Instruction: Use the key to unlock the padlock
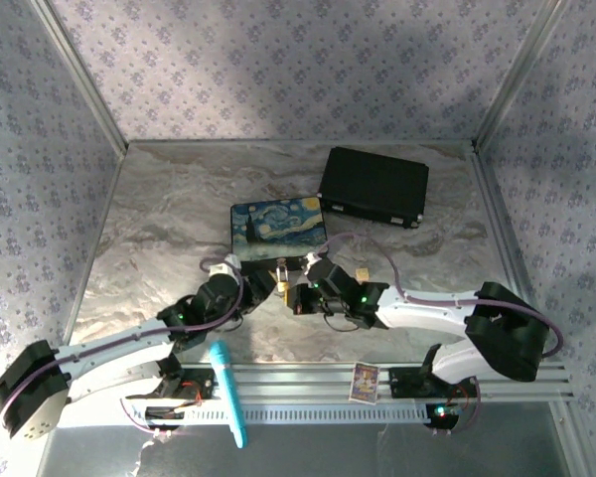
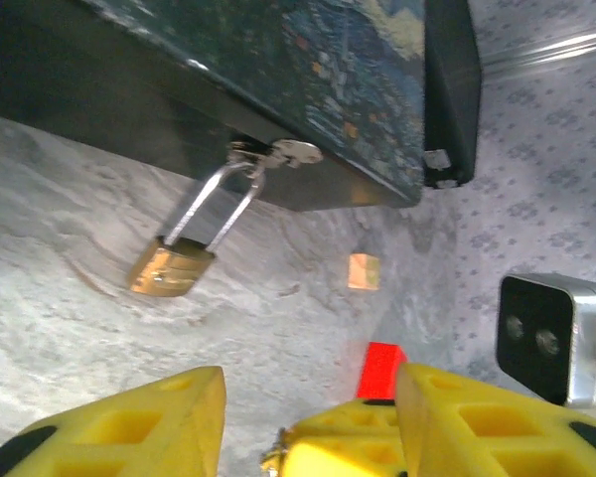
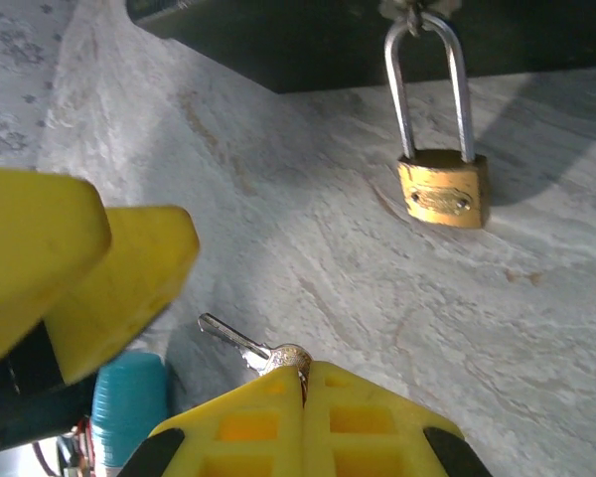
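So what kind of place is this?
Probably a robot test booth, not a home: patterned wall panels in aluminium framing, a marble-look tabletop, and a slotted mounting rail at the near edge.

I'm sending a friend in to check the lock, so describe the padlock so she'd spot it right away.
Find the flat box painted with a swirling night sky on the marbled table. Hooked to the clasp on its near edge is the padlock. It is brass-gold with a long thin silver shackle, unlike the plain tan cube lying loose to its right.
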### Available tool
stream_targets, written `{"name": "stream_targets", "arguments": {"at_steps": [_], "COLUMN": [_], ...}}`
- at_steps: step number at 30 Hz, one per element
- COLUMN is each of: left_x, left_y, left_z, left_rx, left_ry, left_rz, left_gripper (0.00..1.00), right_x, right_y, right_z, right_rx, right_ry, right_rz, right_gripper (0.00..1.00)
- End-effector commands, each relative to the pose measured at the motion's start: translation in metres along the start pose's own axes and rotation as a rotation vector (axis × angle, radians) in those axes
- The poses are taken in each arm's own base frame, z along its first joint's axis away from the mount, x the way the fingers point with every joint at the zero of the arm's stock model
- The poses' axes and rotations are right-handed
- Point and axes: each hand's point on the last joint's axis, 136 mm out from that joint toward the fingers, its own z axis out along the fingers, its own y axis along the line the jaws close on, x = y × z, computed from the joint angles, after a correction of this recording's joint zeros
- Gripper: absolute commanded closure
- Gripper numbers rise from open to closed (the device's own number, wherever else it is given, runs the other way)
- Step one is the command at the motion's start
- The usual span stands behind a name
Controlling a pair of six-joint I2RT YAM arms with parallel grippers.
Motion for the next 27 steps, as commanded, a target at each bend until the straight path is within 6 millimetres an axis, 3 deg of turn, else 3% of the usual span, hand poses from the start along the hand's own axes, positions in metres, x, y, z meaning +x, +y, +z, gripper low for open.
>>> {"name": "stream_targets", "arguments": {"at_steps": [1,9,12,20,23,25,27], "left_x": [-0.006,-0.001,-0.001,0.0,0.0,0.0,-0.001], "left_y": [-0.016,-0.009,-0.01,-0.004,-0.007,-0.006,-0.005], "left_z": [-0.002,0.002,0.001,0.001,0.0,-0.001,-0.002], "left_rx": [0.068,0.028,0.028,0.016,0.018,0.012,0.015], "left_ry": [-0.042,-0.016,-0.017,-0.012,-0.013,-0.013,-0.018], "left_rz": [-0.032,-0.032,-0.023,-0.047,-0.041,-0.038,-0.031], "left_gripper": [0.54,0.59,0.72,0.88,1.0,1.0,1.0], "right_x": [-0.012,-0.024,-0.025,-0.027,-0.026,-0.026,-0.027], "right_y": [0.016,0.02,0.021,0.025,0.027,0.029,0.03], "right_z": [-0.007,-0.008,-0.007,-0.005,-0.001,0.001,-0.001], "right_rx": [-0.078,-0.118,-0.122,-0.128,-0.135,-0.146,-0.156], "right_ry": [-0.036,-0.058,-0.055,-0.052,-0.041,-0.038,-0.046], "right_rz": [0.033,0.068,0.069,0.063,0.061,0.059,0.044], "right_gripper": [0.98,0.98,0.98,0.98,0.98,0.97,0.9]}}
